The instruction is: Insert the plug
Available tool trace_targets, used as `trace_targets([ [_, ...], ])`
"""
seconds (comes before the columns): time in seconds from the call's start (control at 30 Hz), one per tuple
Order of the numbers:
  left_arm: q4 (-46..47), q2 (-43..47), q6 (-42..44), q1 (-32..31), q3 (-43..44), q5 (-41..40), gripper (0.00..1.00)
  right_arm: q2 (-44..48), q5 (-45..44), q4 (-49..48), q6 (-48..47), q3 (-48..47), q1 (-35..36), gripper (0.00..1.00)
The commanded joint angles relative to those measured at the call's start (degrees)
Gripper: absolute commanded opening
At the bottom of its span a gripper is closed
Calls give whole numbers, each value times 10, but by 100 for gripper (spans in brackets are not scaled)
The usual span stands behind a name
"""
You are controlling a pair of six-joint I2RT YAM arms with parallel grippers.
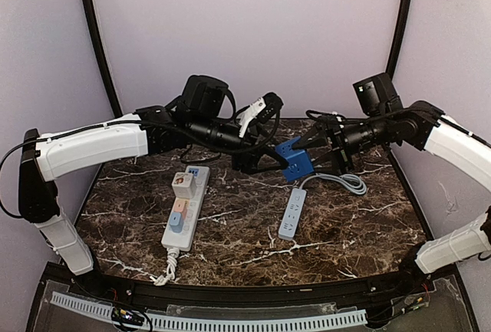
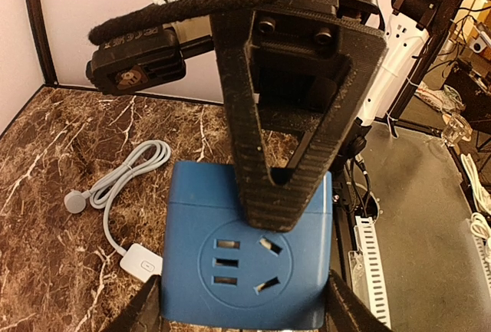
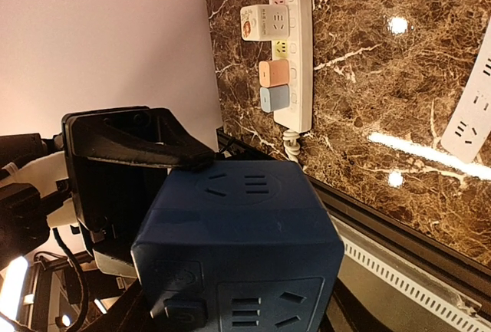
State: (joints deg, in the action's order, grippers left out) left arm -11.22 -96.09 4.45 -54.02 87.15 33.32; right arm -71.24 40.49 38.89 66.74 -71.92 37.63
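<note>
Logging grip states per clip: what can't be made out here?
- Left gripper, hold on the blue plastic cube socket: fingertips cut off by left wrist view's bottom edge.
- Right gripper, hold: likewise, right wrist view's bottom edge.
- The plug: not identifiable in any view.

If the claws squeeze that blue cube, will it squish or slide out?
The cube probably won't squish: its flat faces and crisp edges look like hard plastic. It might slip a little, because its sides look smooth. Set down, it likely wouldn't roll, since it is boxy with flat sides.
</note>
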Motion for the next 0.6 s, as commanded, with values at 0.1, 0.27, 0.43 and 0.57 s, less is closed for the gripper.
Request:
trace_targets([
  [0.1, 52, 15, -9, -4, -5, -1, 1, 3, 0, -11, 0, 14, 5, 48],
  [0.27, 55, 15, -11, -4, -5, -4, 1, 1, 5, -13, -2, 15, 5, 36],
  [0.43, 58, 13, -13, -6, -6, -10, 13, 1, 12, -15, -6, 16, 5, 22],
  [0.57, 58, 19, -13, -10, -10, -35, 64, 2, 16, -14, -10, 19, 5, 6],
])
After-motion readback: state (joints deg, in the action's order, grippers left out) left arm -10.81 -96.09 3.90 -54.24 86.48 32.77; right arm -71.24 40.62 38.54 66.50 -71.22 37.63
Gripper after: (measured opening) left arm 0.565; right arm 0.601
